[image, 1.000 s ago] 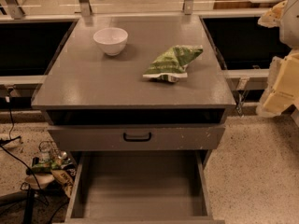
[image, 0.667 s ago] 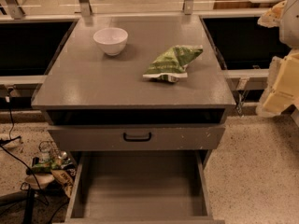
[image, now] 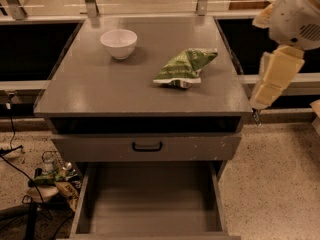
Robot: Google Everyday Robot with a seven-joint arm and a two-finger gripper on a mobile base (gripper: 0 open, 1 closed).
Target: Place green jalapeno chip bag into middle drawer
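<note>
Starting at the bottom: the middle drawer (image: 150, 209) is pulled out and its floor is bare, so the opening part is done and nothing's in it yet. Right above it sits the shut drawer front with the black handle (image: 147, 146). Up on the surface (image: 100, 84), the green jalapeno chip bag (image: 185, 66) lies untouched, right of centre. It's well apart from the white bowl (image: 118, 43) further back. The tool (image: 263, 95) hangs just off the right edge of the surface, near the bag but not over it, and it's open. So grabbing, carrying and dropping the bag in are all still left. Versus a second ago, the bag, bowl and drawer haven't budged, but the arm has slid in from the right toward the surface.
</note>
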